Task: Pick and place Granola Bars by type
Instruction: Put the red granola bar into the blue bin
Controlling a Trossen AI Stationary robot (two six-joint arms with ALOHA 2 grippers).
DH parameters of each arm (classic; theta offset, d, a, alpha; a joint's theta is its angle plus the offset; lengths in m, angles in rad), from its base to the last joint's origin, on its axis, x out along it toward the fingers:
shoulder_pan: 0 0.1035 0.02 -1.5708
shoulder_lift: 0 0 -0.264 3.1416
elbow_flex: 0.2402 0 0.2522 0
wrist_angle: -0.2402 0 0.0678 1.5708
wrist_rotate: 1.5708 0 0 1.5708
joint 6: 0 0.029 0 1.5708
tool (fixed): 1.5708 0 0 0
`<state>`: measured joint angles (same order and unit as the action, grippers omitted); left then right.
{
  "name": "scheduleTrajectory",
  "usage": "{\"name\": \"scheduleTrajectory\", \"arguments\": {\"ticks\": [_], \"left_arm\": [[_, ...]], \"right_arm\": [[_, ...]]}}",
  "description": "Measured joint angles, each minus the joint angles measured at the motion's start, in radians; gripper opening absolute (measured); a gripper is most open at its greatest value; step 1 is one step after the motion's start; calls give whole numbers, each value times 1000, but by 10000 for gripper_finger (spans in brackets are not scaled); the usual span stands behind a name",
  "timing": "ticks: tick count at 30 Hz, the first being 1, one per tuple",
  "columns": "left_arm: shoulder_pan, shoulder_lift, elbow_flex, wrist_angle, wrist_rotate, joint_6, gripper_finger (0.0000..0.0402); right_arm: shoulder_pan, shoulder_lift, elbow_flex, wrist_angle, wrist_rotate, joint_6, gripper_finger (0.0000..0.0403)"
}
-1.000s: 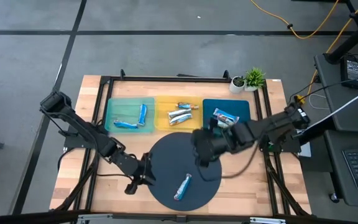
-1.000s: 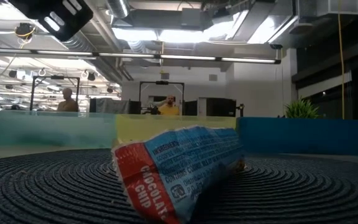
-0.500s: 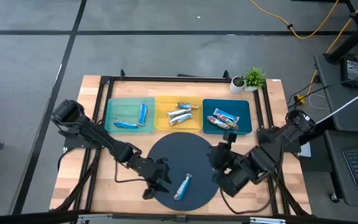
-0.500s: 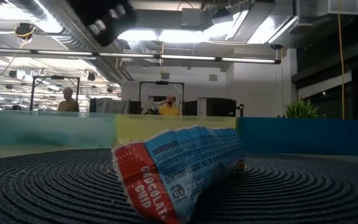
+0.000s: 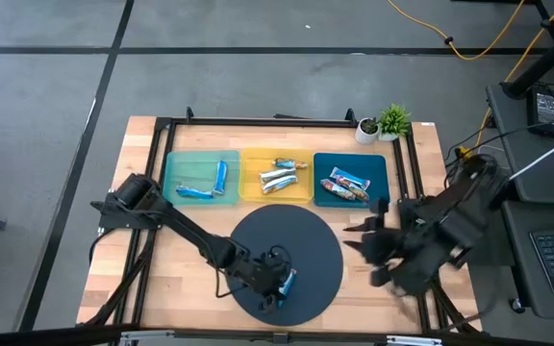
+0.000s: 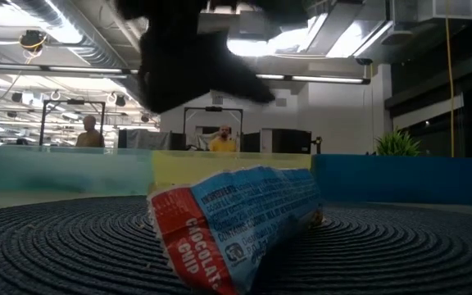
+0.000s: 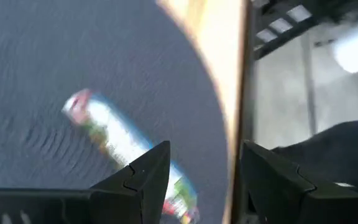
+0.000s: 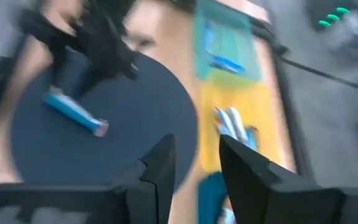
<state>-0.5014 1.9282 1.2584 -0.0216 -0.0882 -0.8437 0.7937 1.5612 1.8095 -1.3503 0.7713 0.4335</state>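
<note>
One blue-wrapped granola bar (image 5: 288,284) with a red end lies flat on the round dark mat (image 5: 301,235); the low view shows it close up (image 6: 236,225). My left gripper (image 5: 273,281) hovers open right beside and above it; in the left wrist view the bar (image 7: 114,143) lies just ahead of the fingers (image 7: 145,180). My right gripper (image 5: 369,254) is open, off the mat's right edge. Two blue bars (image 5: 205,183) lie in the teal tray, silver ones (image 5: 279,175) in the yellow tray, multicolour ones (image 5: 346,185) in the blue tray.
The three trays (image 5: 173,165) stand in a row along the far side of the mat. A small potted plant (image 5: 390,122) sits at the far right corner. Bare wood (image 5: 176,279) shows left of the mat. People stand in the room behind, in the low view.
My left gripper has swept from the mat's left edge toward the right, onto the mat and up to the blue bar. My right gripper has drawn back from beside the blue tray toward the near and right edges, off the mat. The bar has stayed put.
</note>
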Motion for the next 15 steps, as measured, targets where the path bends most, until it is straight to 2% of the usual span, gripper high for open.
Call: {"name": "scheduleTrajectory", "arguments": {"ticks": [7,10,15], "left_arm": [[-8,105,96,-132,-22,-125,185],[-7,137,117,-162,-29,-161,185],[-5,155,123,-170,-76,-218,185]], "right_arm": [[3,-183,0,160,-264,-268,126],[-1,-237,0,160,-312,-336,126],[-1,-296,0,140,-318,-338,126]]}}
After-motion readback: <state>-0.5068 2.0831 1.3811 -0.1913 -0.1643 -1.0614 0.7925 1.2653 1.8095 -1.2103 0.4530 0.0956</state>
